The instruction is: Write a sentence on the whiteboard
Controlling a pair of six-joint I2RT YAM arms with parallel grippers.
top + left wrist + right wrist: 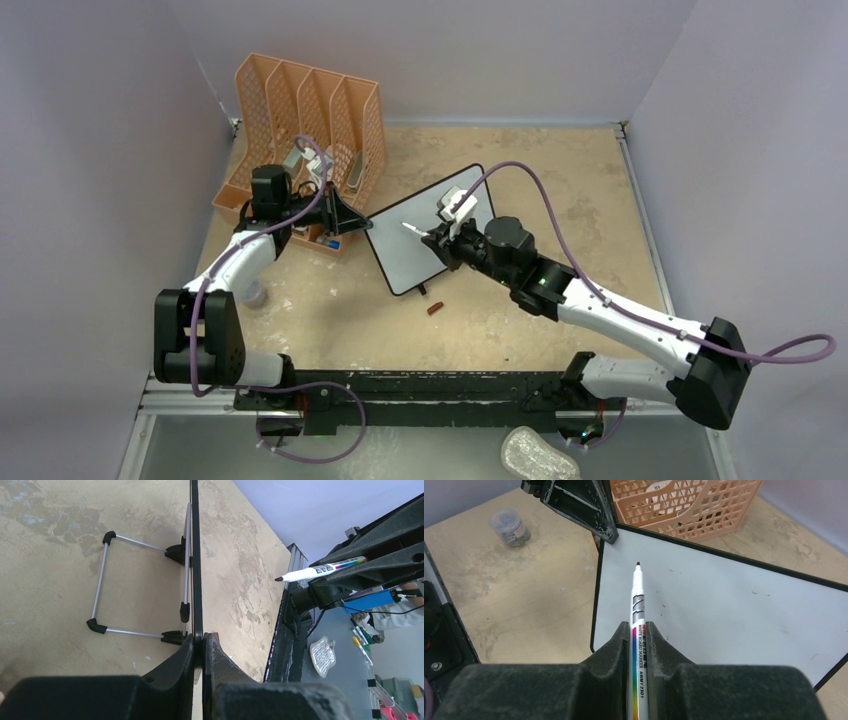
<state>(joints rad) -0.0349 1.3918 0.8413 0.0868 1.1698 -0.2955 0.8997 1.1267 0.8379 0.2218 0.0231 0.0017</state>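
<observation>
The whiteboard (410, 258) stands tilted on its wire stand (102, 580), its black-framed face (724, 610) blank apart from a few specks; no sentence shows on it. My left gripper (203, 640) is shut on the board's frame edge (196, 555) at the corner nearest the organizer. My right gripper (639, 627) is shut on a white whiteboard marker (638, 605) with a rainbow label, its cap off. The dark tip points at the board's upper left area and hangs apart from the surface, as the marker (320, 571) in the left wrist view shows.
An orange perforated file organizer (310, 120) stands behind the board at the back left. A small reddish cap (435, 308) lies on the table in front of the board. A small clear jar (510, 526) sits near the left arm. A crumpled silver object (540, 455) lies beyond the near rail.
</observation>
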